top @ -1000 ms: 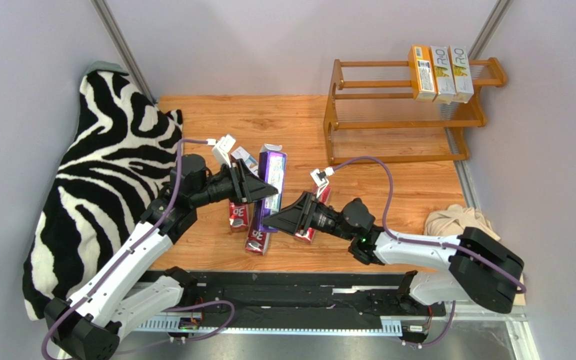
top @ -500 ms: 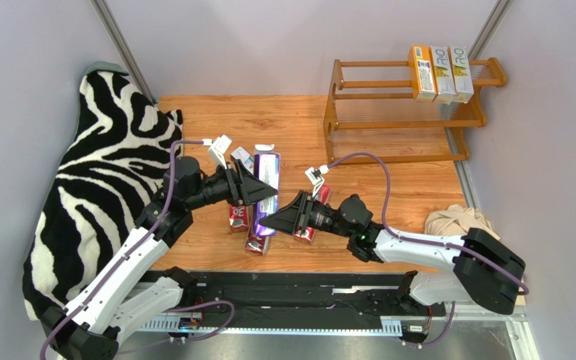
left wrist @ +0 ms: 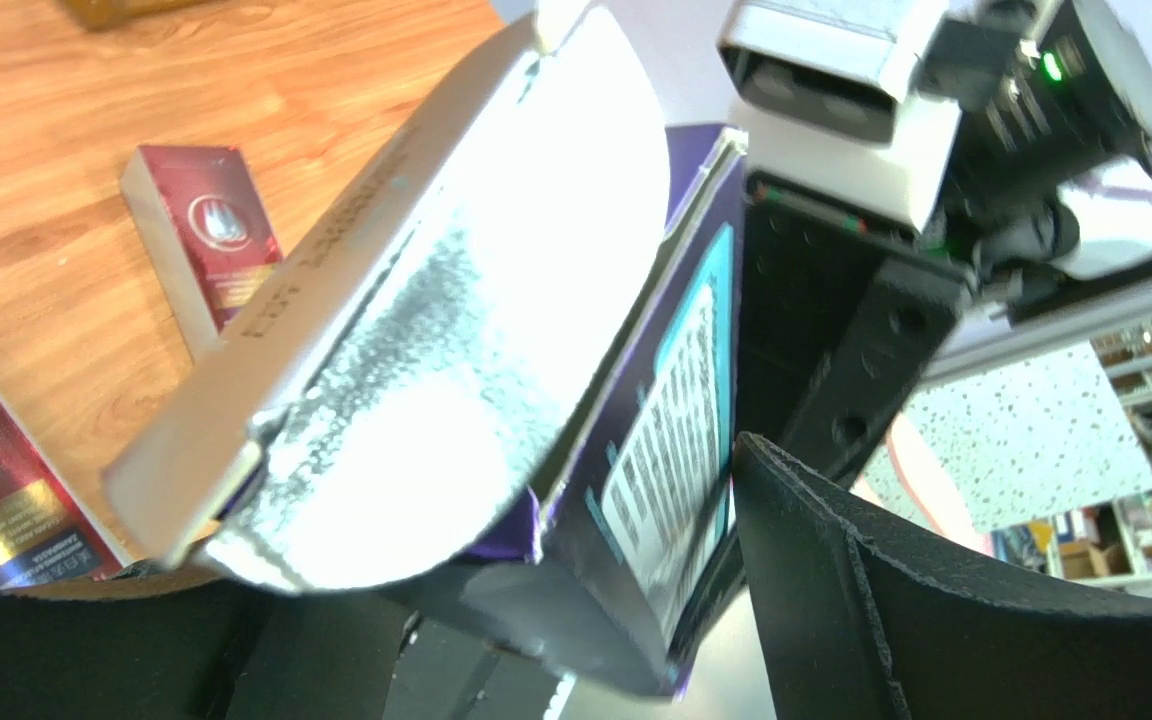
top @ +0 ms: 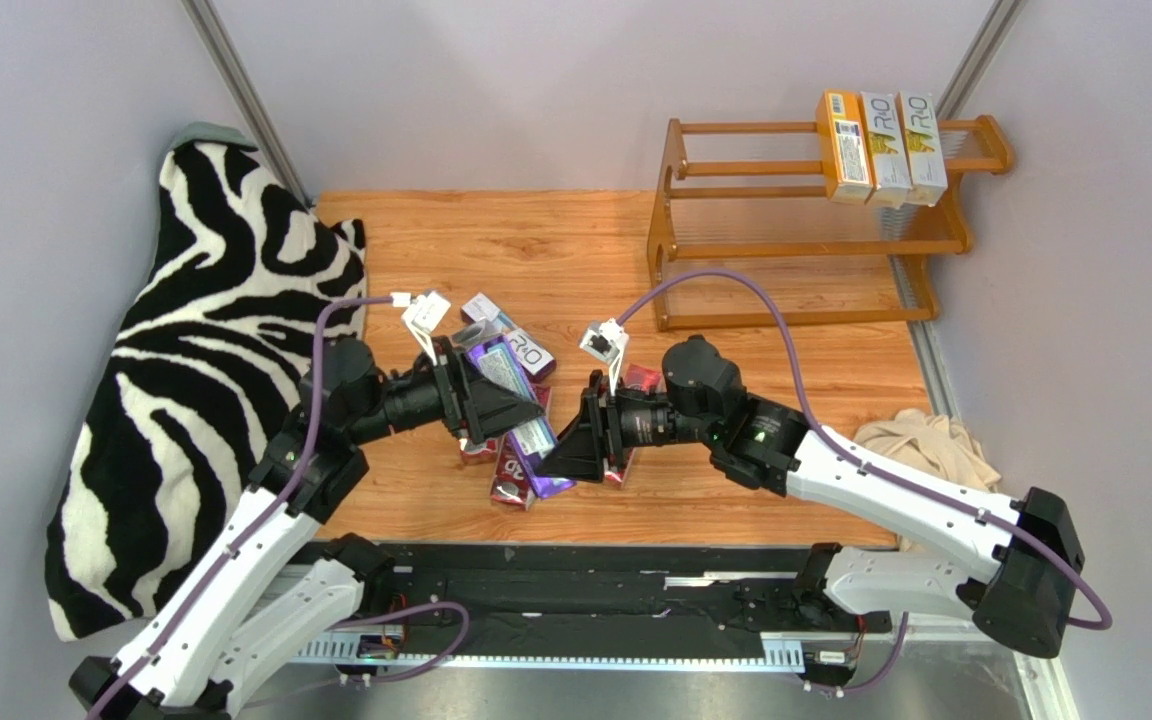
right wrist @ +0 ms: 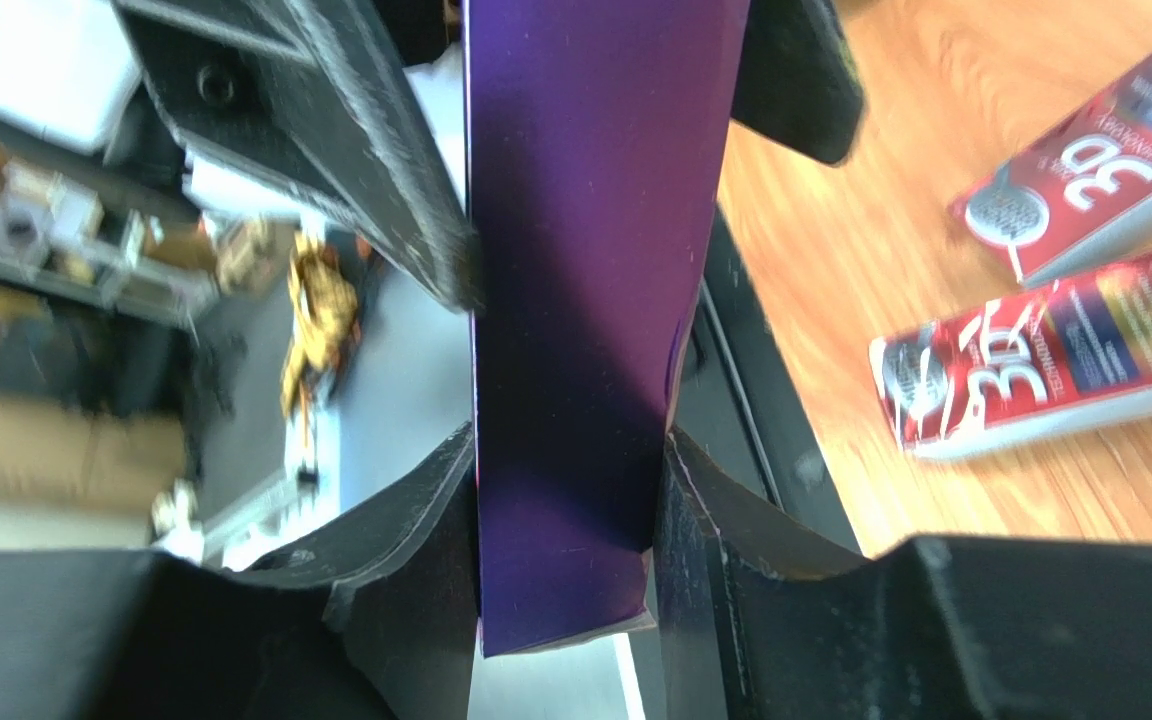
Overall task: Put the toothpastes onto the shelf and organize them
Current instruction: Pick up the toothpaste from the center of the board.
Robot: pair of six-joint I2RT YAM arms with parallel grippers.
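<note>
A purple toothpaste carton (top: 525,435) hangs tilted above the wooden table between both arms. My right gripper (top: 567,450) (right wrist: 567,555) is shut on its lower end, a finger pressed on each side of the purple carton (right wrist: 590,300). My left gripper (top: 515,408) (left wrist: 537,630) stands open around the same carton (left wrist: 657,495), its fingers loose beside it. Red cartons (top: 515,480) (right wrist: 1048,375) (left wrist: 207,240) lie on the table beneath. Another purple-and-white carton (top: 510,339) lies behind them. The shelf (top: 665,225) stands far right, with three cartons (top: 883,146) lying flat on its top tier.
A zebra-print cloth (top: 192,375) covers the left side. A beige cloth (top: 913,443) lies at the right edge near my right arm. A black rail (top: 582,600) runs along the near edge. Grey walls close in the back and sides.
My right gripper shut on the purple carton while my left gripper opened. The carton tipped and shifted toward the near edge. My right arm's elbow swung out to the right.
</note>
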